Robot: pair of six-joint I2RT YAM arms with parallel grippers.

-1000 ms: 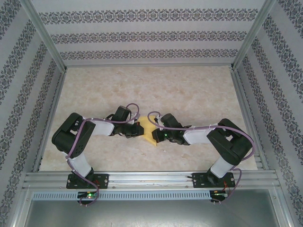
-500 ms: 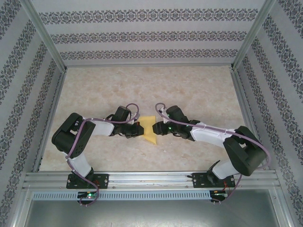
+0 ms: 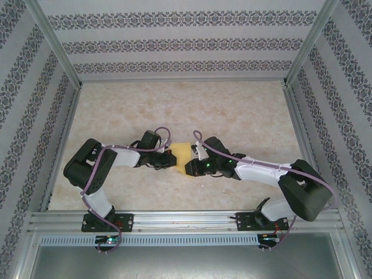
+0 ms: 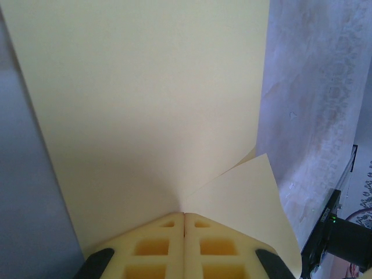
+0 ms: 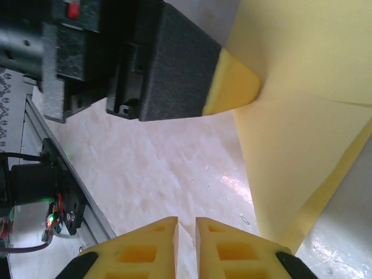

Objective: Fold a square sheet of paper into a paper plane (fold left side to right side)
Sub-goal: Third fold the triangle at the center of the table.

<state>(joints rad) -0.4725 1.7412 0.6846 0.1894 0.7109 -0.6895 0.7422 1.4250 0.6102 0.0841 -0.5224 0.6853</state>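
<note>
Because both claws crowd over it in the overhead view, only a small yellow patch of the sheet of paper (image 3: 183, 152) can be seen between them, near the middle of the tabletop (image 3: 244, 110). Its outline cannot be made out there. In the left wrist view the sheet is cut off at the top edge, and its far corners are not shown. The paper is plain, pale yellow and smooth, with one loose corner lifted at the lower right. From the right wrist, two overlapping layers are seen, with a thin strip of the lower one showing along the edge. The left claw (image 3: 170, 158) is closed, its fingers pressed together on the paper's edge. The right claw (image 5: 186, 224) is held with a narrow gap, nothing between its fingers, over bare tabletop just beside the sheet.
</note>
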